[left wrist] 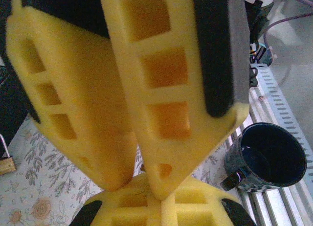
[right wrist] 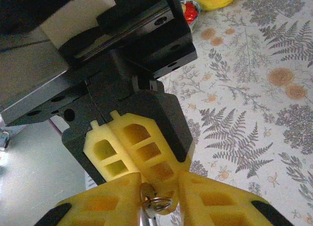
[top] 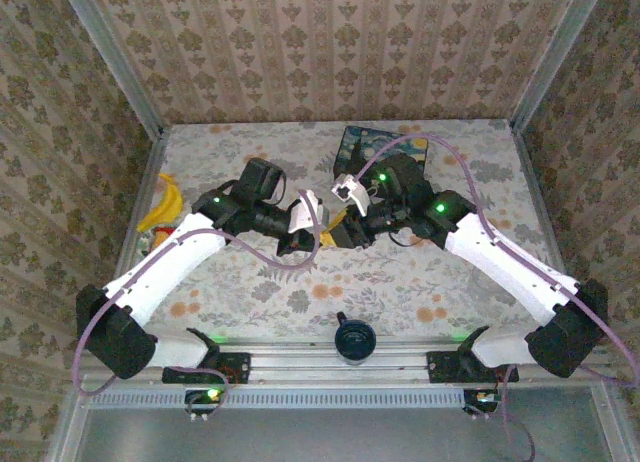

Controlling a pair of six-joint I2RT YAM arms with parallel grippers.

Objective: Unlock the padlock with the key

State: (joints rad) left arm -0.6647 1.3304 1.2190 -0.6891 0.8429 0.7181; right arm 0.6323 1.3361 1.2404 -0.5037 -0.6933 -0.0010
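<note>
**Fingertips meeting over the key ring, padlock off to one side**

Your left gripper [left wrist: 141, 181] has its yellow foam fingers [left wrist: 161, 89] pressed together at the tips, with no gap showing between them. You cannot tell from its own camera whether anything is pinched there.

In the right wrist view, those same left fingers [right wrist: 146, 152] come down from above and end right over a small metal key ring [right wrist: 156, 203]. The ring sits in the narrow gap of your right gripper [right wrist: 159, 209], between its two yellow fingers [right wrist: 98, 206]. The pads stand close on either side of it. Whether they press on the ring or merely flank it cannot be told, as that spot is blurred.

The two grippers meet tip to tip above the middle of the table [top: 400, 282], with the right one reaching in from the opposite side.

The padlock [left wrist: 6, 160] shows at the left edge of the left wrist view. It is brass with a thin silver shackle. It lies on the flowered table surface, apart from both sets of fingers.

A dark mug [left wrist: 266, 157] stands by the rail at the near edge. A painted blue box [top: 395, 147] rests at the far side, behind the right arm. A banana [top: 165, 204] lies along the left edge.
</note>
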